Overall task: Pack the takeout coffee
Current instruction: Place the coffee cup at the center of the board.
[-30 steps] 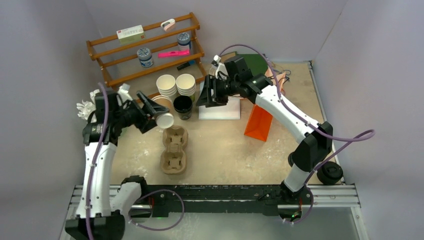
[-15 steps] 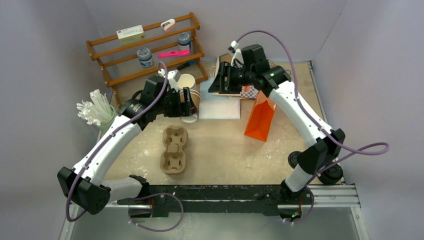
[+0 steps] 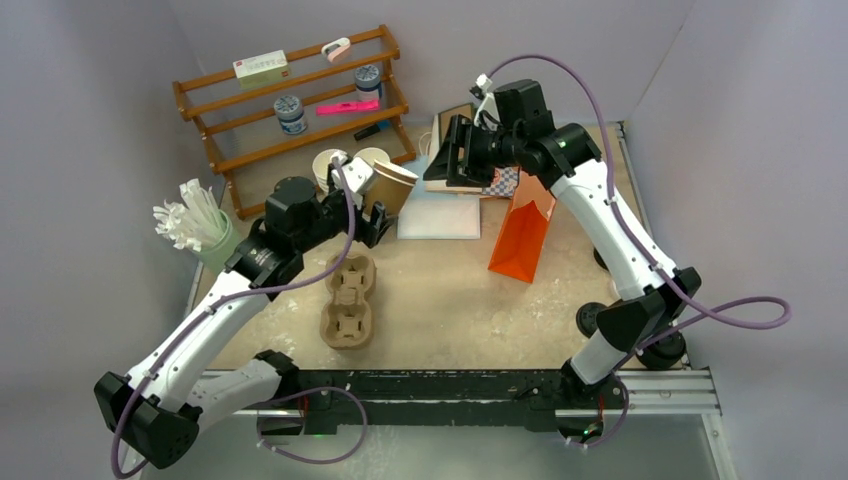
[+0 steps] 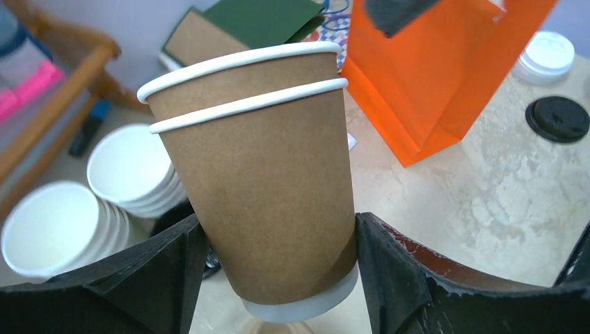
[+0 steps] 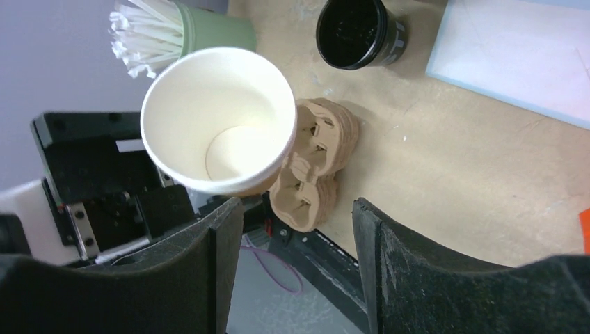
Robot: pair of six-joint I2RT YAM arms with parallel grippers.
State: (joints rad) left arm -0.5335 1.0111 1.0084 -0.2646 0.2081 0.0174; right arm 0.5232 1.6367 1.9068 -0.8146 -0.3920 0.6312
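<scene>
1. L gripper (image 4: 278,233): jaws wide, clamped on lower wall of two nested kraft cups (image 4: 261,174), tilted, held off the table (image 3: 450,290); double white rim seen in L wrist view only
2. R gripper (image 5: 296,209): jaws parted, nothing held; its view alone looks down into the cups' pale inside, pulp carrier (image 5: 316,163) below
3. Surface: mottled beige; orange bag (image 3: 520,235), white stacked cups (image 4: 132,163), black cup (image 5: 358,31), wooden rack (image 3: 310,142); plain grey walls (image 3: 720,120)
4. Carrier part-hidden behind cups in R wrist view; cup base in full view in L wrist view
</scene>
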